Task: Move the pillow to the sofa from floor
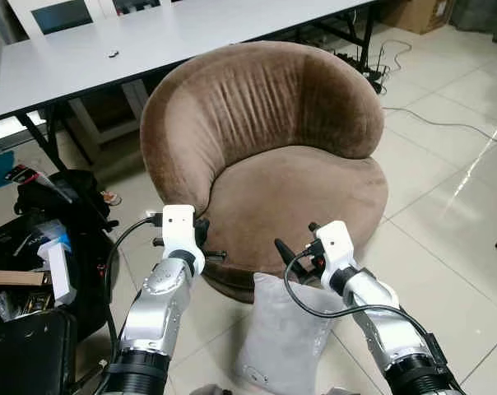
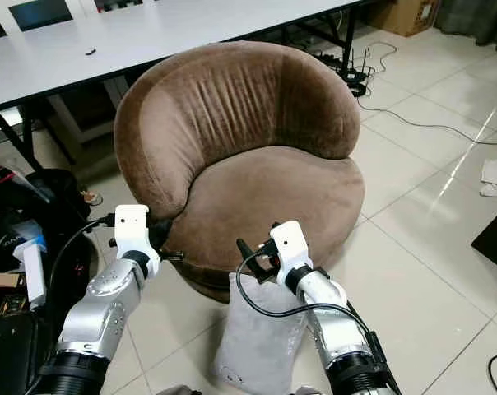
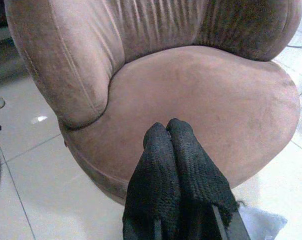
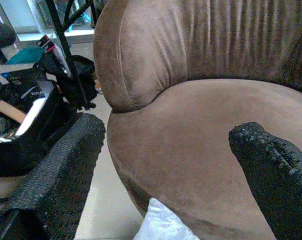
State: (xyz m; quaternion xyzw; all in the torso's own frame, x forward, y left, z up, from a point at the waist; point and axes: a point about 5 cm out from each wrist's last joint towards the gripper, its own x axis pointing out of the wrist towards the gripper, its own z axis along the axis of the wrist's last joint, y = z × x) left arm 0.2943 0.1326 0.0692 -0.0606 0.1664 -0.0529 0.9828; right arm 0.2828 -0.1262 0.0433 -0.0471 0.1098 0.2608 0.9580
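**Pillow on the floor at the sofa's foot**

The grey pillow (image 1: 288, 337) lies on the tiled floor (image 1: 446, 239), its top corner touching the base of the round brown sofa (image 1: 273, 156) at 6 o'clock. The right pincer (image 4: 166, 170) hangs released just above that corner, fingers spread wide. The left pincer (image 3: 168, 132) is clenched on nothing, near the sofa's front rim at 8 o'clock. A white surface (image 1: 150, 37) stands behind at 12 o'clock.
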